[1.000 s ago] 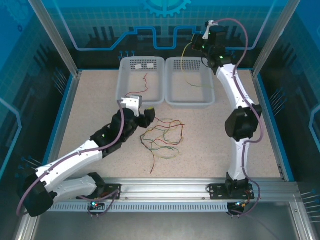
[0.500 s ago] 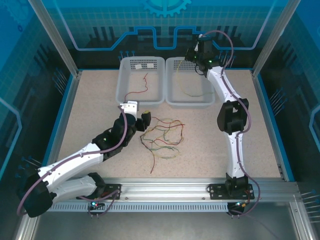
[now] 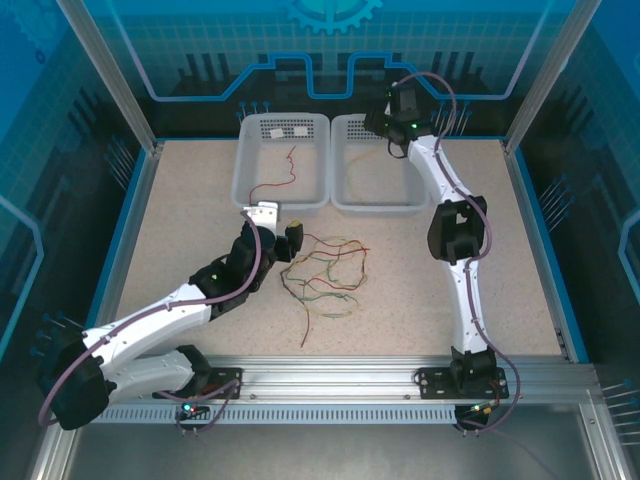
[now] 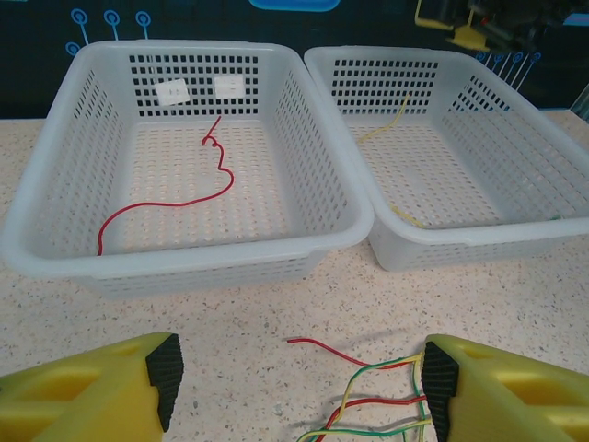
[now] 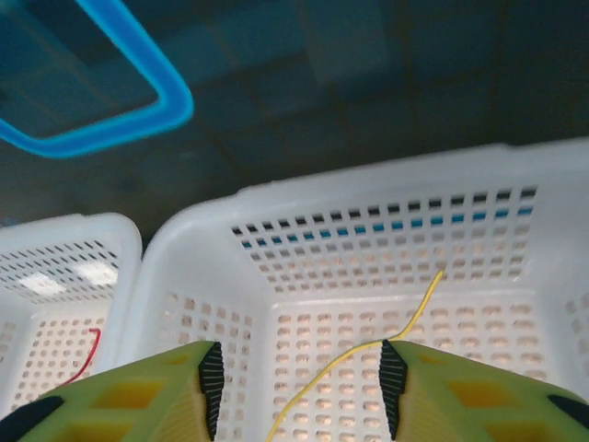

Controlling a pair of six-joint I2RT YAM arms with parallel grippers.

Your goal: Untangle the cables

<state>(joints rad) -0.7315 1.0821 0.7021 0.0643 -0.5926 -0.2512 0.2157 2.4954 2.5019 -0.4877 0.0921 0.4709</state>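
A tangle of red, green and yellow cables (image 3: 325,275) lies on the speckled table in front of the baskets. My left gripper (image 3: 283,238) hovers open at its left edge; in the left wrist view the tangle (image 4: 377,405) lies by the right finger of the left gripper (image 4: 299,387). One red cable (image 4: 184,198) lies alone in the left basket (image 4: 184,253). My right gripper (image 5: 296,387) stands open above the right basket (image 5: 368,193). A loose yellow cable (image 5: 350,354) lies in that basket and passes close by the right pad.
The two white perforated baskets (image 3: 283,122) (image 3: 380,207) sit side by side at the back of the table. Blue enclosure walls and metal posts ring the table. Bare tabletop lies left and right of the tangle.
My right gripper has opened and let go of the yellow cable, which now lies in the right basket; the arm came down toward the back of the basket. The left gripper edged nearer the tangle.
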